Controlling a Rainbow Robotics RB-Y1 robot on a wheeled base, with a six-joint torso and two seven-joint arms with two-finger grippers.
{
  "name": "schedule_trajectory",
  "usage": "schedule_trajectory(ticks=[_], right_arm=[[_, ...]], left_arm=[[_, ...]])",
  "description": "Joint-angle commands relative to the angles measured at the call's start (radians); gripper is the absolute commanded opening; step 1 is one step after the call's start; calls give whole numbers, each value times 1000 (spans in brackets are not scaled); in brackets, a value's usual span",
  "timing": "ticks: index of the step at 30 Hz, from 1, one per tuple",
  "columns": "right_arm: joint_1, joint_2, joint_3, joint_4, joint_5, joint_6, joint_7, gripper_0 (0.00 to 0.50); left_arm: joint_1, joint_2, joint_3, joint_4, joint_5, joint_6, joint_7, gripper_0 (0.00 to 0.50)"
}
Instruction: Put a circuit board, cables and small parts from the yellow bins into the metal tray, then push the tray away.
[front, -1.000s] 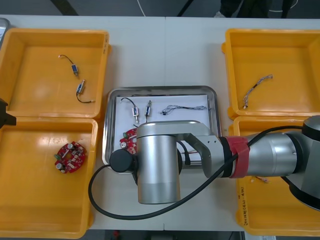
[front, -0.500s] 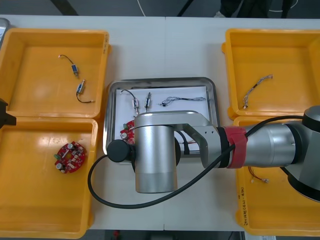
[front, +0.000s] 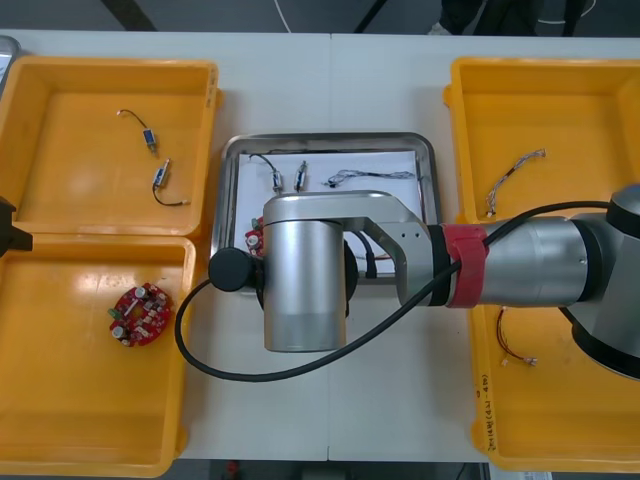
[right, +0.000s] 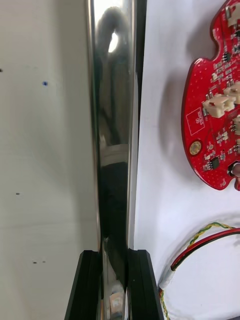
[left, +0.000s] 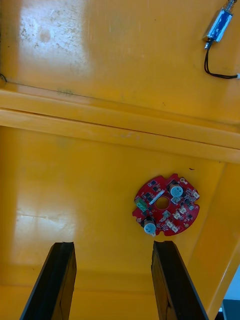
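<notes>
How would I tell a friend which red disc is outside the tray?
Take the nearer yellow bin on the robot's left. A round red circuit board lies alone in it; the other red board sits in the metal tray.

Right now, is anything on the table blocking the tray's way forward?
Nothing visible. The right gripper is shut on the near rim of the metal tray, and the table beyond its far rim lies bare between the yellow bins. The left gripper hangs open over a left one.

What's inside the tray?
Two small metal parts, a thin cable, a board, a red-yellow cable; the right arm covers the rest, its gripper grips the tray.
</notes>
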Motion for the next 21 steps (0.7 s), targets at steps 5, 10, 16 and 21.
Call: schedule_trajectory(ticks=[5,10,16,21], right_arm=[[-93,-3,-17,26,-5,-23,50,0],[-121,-3,-17,65,-2,-41,52,0],[-139,-3,-18,102,9,-64,53,0],[-164,-2,-18,126,7,-84,53,0]], left_arm=[[20,43,31,-4,-9,-11,-59,442],[20,43,31,-4,-9,-11,-59,442],[20,43,31,-4,-9,-11,-59,444],[20,43,31,-4,-9,-11,-59,443]])
